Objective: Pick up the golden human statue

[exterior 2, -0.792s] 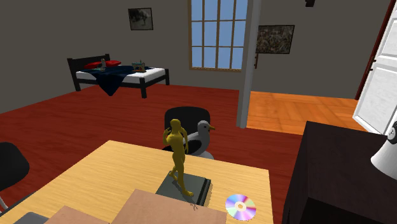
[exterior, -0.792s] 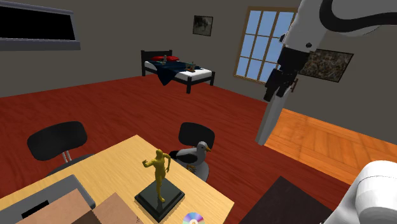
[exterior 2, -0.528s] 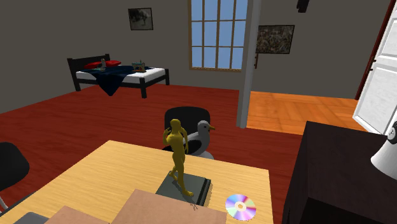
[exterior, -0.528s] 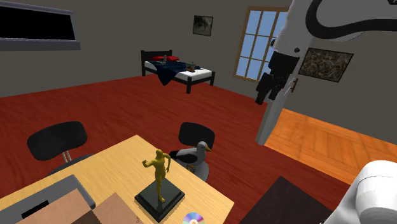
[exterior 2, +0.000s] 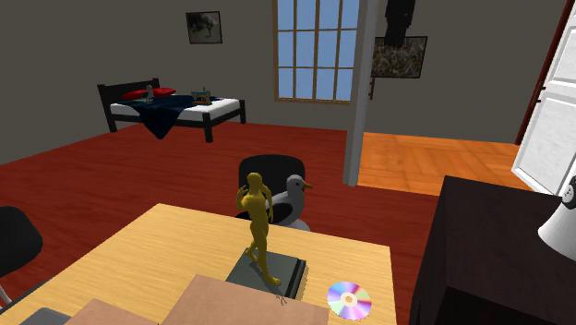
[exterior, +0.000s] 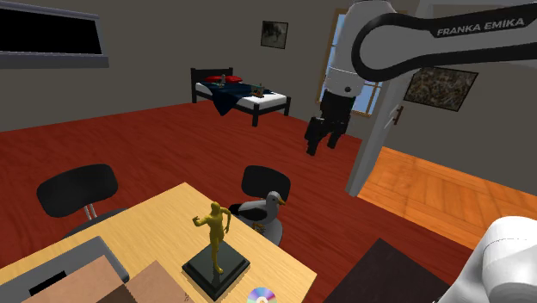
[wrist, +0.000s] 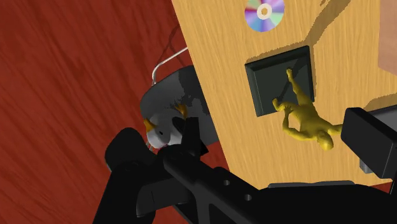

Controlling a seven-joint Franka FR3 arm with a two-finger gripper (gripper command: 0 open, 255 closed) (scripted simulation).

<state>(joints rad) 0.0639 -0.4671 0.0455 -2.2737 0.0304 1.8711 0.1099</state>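
Golden human statue [exterior: 214,237] stands upright on a dark square base [exterior: 234,268] near the corner of the wooden table [exterior: 163,219] in the shoulder view. A rainbow-sheened disc [exterior: 261,297] lies just beside the base. Past the table edge, a seagull figure [exterior: 265,207] sits on a black chair [exterior: 265,182]. The gripper [exterior: 320,146] hangs high in the air, well apart from the statue and towards this view's right.

In the second exterior view, the statue [exterior 2: 258,226] is at the middle of the table [exterior 2: 138,258], its feet on the base [exterior 2: 282,270]. The disc [exterior 2: 349,299] lies to this view's right of it and the seagull [exterior 2: 295,196] behind. The gripper [exterior 2: 398,32] shows at the top edge.

In the wrist view, the gripper [wrist: 248,143] looks down from far above, and its black fingers [wrist: 372,137] stand wide apart with nothing between them. The statue [wrist: 308,121] shows on its base [wrist: 280,79] on the table [wrist: 343,57], close to one finger. The disc [wrist: 264,13] and seagull [wrist: 167,124] lie nearby.
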